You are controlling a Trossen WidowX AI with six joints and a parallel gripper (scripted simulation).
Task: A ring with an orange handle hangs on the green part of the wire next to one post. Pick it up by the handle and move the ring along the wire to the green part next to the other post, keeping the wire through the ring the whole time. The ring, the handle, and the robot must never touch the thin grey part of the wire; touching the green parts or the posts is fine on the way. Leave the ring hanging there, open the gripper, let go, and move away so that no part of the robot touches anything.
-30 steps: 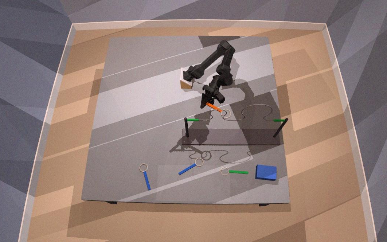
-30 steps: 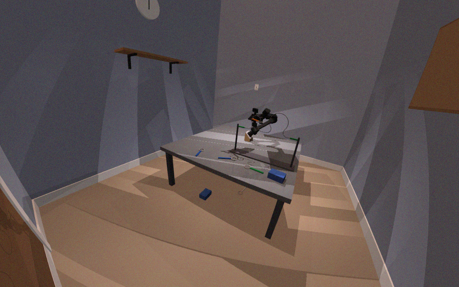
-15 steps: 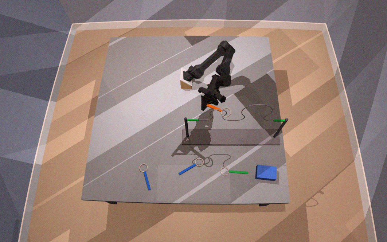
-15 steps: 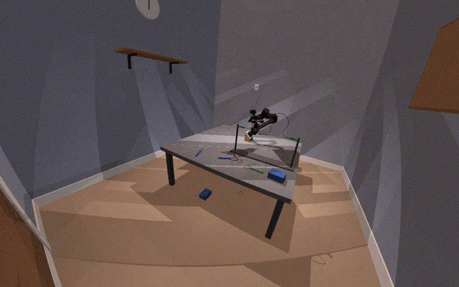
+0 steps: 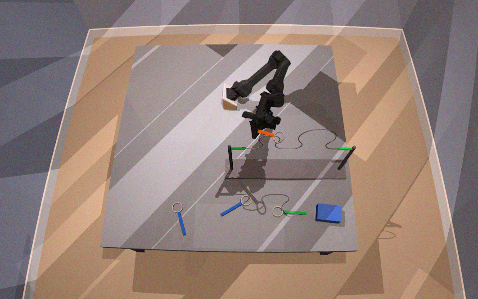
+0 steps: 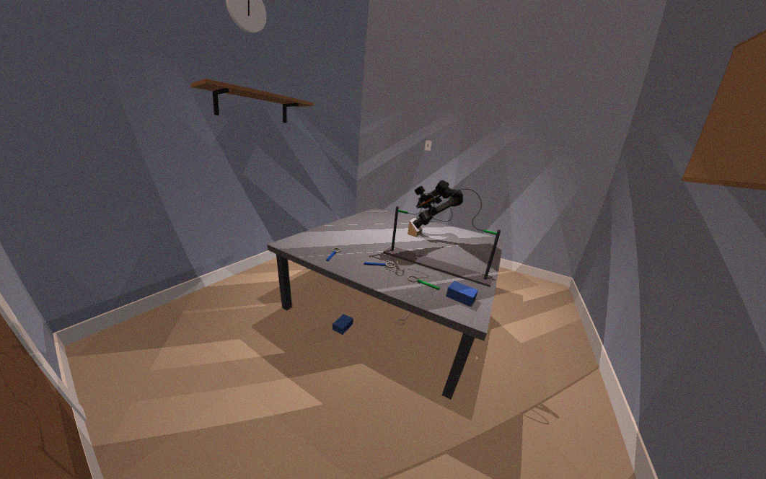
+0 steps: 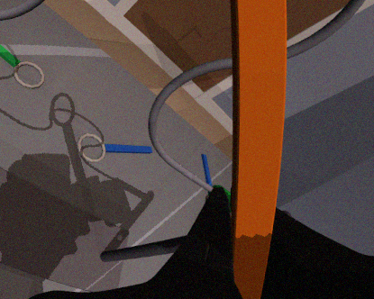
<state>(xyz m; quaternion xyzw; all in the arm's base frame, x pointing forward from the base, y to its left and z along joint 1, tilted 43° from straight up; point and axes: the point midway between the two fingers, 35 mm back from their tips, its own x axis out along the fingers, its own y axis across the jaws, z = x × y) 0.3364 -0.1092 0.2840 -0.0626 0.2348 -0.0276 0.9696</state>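
Blue-grey walls and a tan floor surround the grey table, streaked with bands of light and shadow. My fingers are clenched on the orange handle, which runs out from between them. At its far end is the pale ring, up at the curving grey wire, along the stretch between the two green parts; from here I cannot tell whether ring and wire touch. Past the ring, the wire rises in a broad loop, then dips to the green part at one post. On the other side, the wire bends to the second green part, by its own post. Both posts stand on a flat, dark base. Farther out on the table lie two blue-handled rings, a green-handled ring, and, near the table's corner, a blue block.
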